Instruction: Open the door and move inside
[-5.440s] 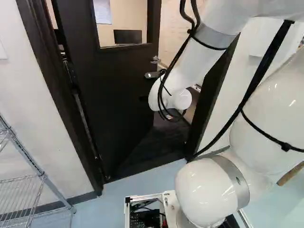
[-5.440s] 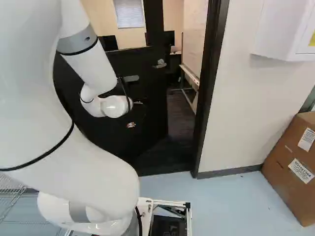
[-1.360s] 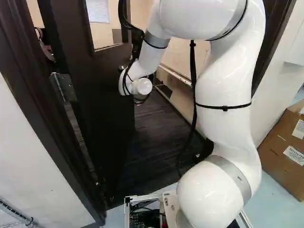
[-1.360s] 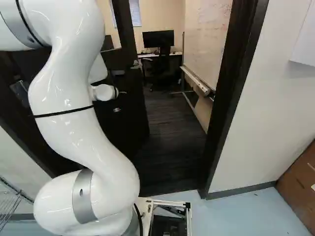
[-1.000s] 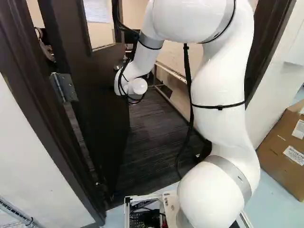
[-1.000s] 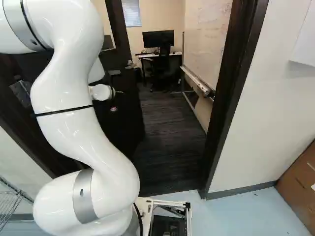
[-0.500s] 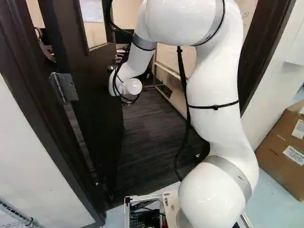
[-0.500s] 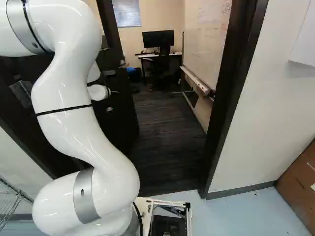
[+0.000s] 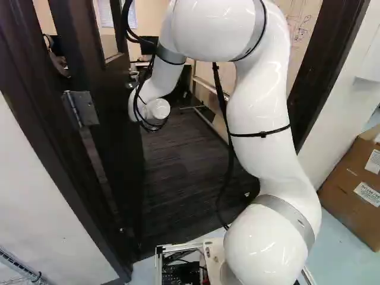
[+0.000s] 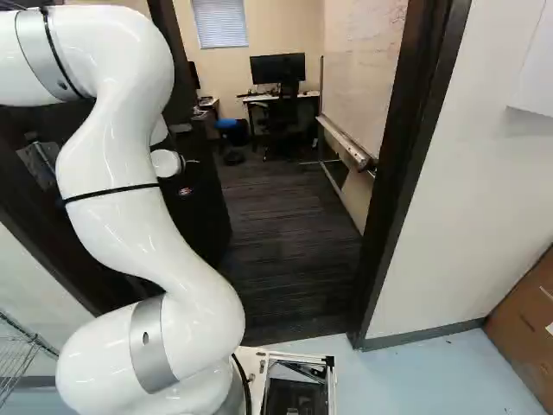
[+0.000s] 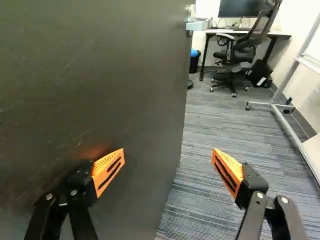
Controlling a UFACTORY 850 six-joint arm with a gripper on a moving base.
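We locate the door (image 9: 122, 148) standing open, at the left of the left base view. Inside the room, we identify a whiteboard (image 10: 367, 69) and an office chair (image 11: 232, 56). We read the tool (image 10: 185, 192) as released, fingers spread wide.

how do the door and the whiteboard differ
The door is dark, while the whiteboard is pale with marker writing on it. The door has a lever handle and hangs from a hinge; the whiteboard stands on a metal frame with a tray along its lower edge. Both are flat, upright panels.
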